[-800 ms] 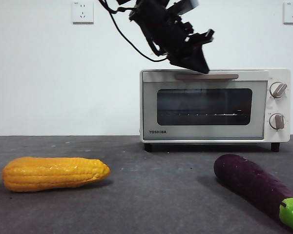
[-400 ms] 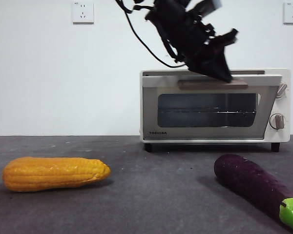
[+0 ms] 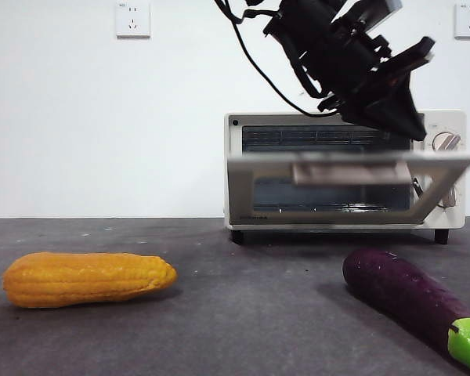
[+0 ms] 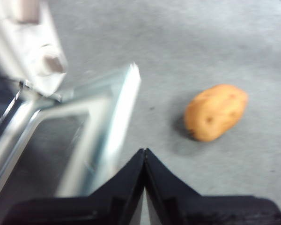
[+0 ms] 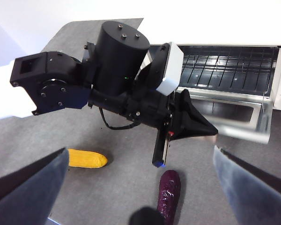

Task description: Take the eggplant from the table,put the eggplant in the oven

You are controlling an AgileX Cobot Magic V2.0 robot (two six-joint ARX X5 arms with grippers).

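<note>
Orange potato (image 4: 216,112) only beside clenched left fingers (image 4: 144,154); right fingers (image 5: 140,168) released.

One eggplant (image 3: 407,296), one corn cob (image 3: 88,278) and one potato (image 4: 216,112) are lying on the worktop (image 3: 243,313); one toaster oven (image 3: 345,168) is standing there.

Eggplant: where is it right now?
The eggplant lies on the table, low right in the front view, in front of the oven, far from the corn. Neither pincer touches it.
</note>
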